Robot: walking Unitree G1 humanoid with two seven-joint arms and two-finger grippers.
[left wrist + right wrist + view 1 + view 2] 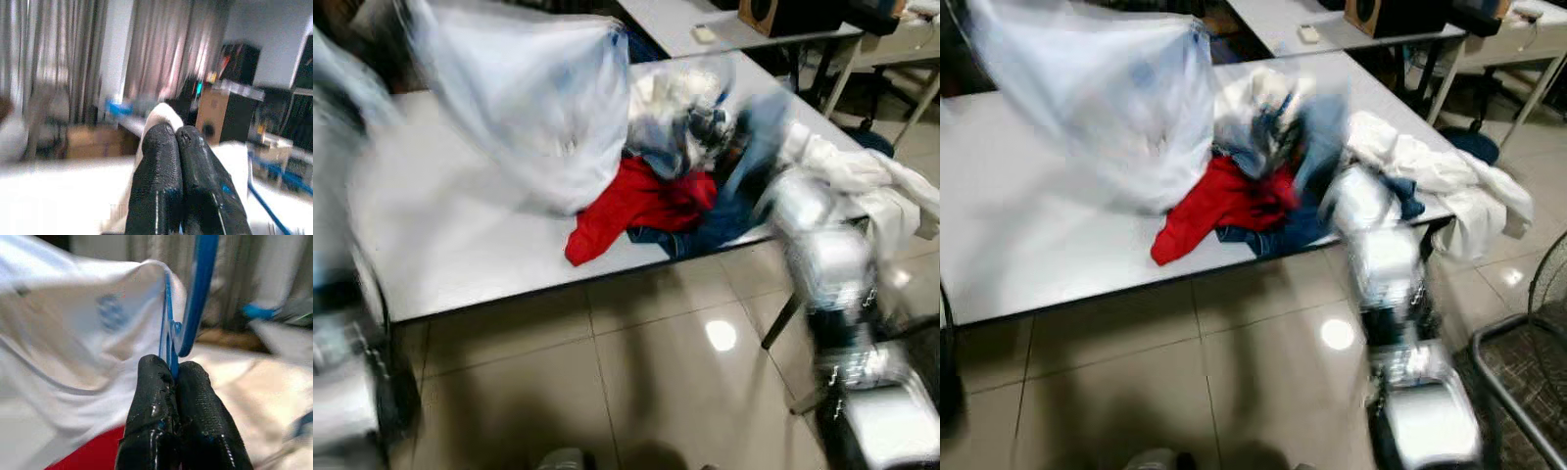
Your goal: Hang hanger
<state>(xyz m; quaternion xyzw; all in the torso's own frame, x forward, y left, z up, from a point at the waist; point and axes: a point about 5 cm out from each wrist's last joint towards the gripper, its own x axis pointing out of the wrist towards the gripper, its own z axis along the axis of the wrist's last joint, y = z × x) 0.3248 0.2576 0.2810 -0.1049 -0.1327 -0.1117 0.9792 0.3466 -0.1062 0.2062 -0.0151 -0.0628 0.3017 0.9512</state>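
The right gripper (175, 372) is pinched tight on the blue hanger (195, 298), which carries a white shirt (524, 108) filling the upper left of the head view. The left gripper (177, 134) has its fingers pressed together, gripping white cloth. On the white table (460, 245), centre frame, lies one red garment (636, 206) among blurred clothes

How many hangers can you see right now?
1: a blue hanger, pinched in the right pincer with a white garment on it, above the table. More may be hidden in the clothes pile.
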